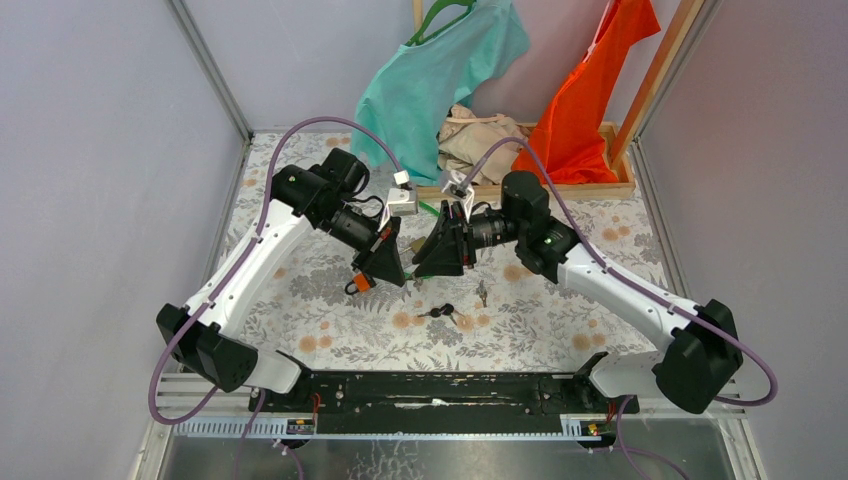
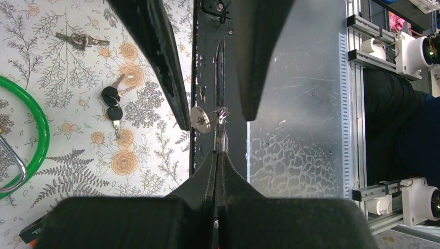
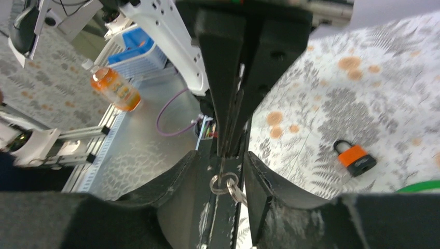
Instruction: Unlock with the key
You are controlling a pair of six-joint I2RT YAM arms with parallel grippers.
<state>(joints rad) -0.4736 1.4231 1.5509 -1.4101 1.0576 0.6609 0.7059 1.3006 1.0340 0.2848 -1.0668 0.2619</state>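
A thin silver key, seen edge-on, is pinched in my left gripper, which is shut on it above the middle of the table. A small ring with a second silver key hangs from it. My right gripper faces the left one tip to tip, its fingers open on either side of the ring and not touching it. The orange padlock lies flat on the flowered cloth, below and beside my left gripper in the top view, apart from both grippers.
Two black-headed keys and a bunch of silver keys lie on the cloth near the front. A green loop lies behind the grippers. Clothes hang over a wooden tray at the back. The black base rail runs along the near edge.
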